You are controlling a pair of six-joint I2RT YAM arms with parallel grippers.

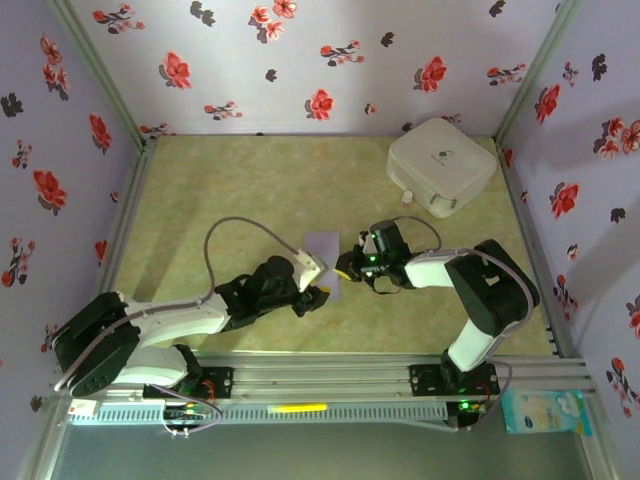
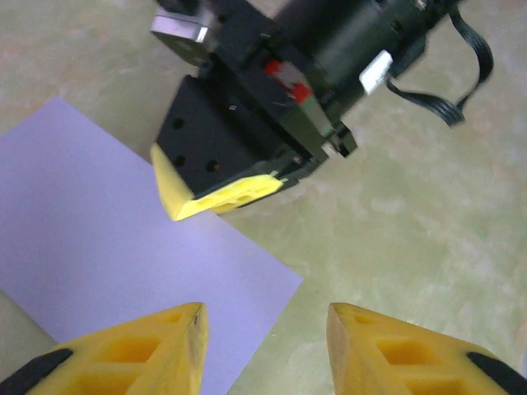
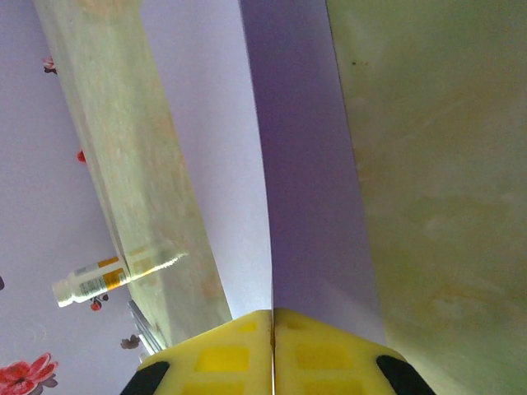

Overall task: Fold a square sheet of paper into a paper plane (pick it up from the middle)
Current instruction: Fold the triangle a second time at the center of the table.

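Note:
The square sheet of paper [image 1: 325, 252] lies pale lavender on the green table between my two grippers. My right gripper [image 3: 272, 313] is shut on the sheet's [image 3: 305, 164] edge, and the paper rises from the closed pads in a bent ridge. In the left wrist view one yellow finger of the right gripper [image 2: 218, 193] rests on the sheet's [image 2: 115, 239] far edge. My left gripper [image 2: 263, 317] is open just above the sheet's near corner, one fingertip over the paper and the other over bare table, holding nothing. The paper plane is out of view.
A white rounded box [image 1: 442, 165] stands at the back right, with a small bottle [image 1: 407, 199] beside its near left corner. Floral walls close in the table on three sides. A metal rail [image 1: 330, 375] runs along the near edge.

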